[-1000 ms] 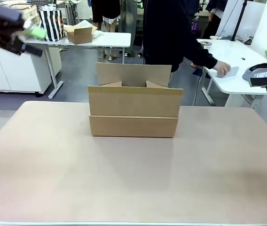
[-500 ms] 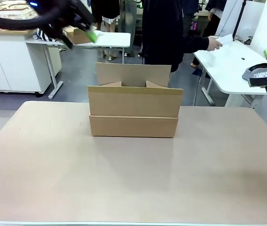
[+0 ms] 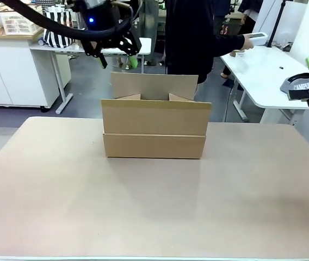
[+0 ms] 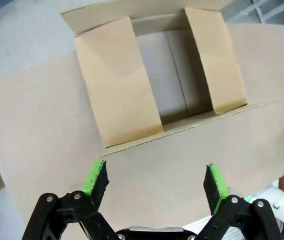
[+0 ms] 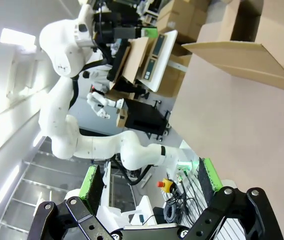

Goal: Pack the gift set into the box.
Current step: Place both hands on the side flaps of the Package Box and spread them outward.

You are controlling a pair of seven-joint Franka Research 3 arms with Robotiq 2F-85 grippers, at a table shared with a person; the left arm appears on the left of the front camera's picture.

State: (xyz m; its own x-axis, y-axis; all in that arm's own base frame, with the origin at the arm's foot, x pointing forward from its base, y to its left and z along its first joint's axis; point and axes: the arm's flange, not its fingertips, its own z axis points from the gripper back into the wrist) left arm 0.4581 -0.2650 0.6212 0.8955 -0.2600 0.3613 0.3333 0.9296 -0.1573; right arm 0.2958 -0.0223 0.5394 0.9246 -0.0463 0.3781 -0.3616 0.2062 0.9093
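Table point(image 3: 154, 206) centre: box point(image 3: 154, 130) open; left gripper point(image 3: 116, 58) swinging in from upper left, jaws wide, empty; right gripper point(image 5: 147, 185) still at far right, also wide and empty; packing not begun.

Left gripper point(image 3: 116, 58): moved from the picture's upper left edge rightward, now above the box's point(image 3: 154, 122) rear left corner.
Person's hand point(image 3: 246, 39): lifted off the side table point(image 3: 269, 81), now raised, holding a white item point(image 3: 258, 37).

Matt brown corrugated cardboard box point(image 3: 154, 124) on a smooth, faintly glossy, perhaps laminate table point(image 3: 154, 217)
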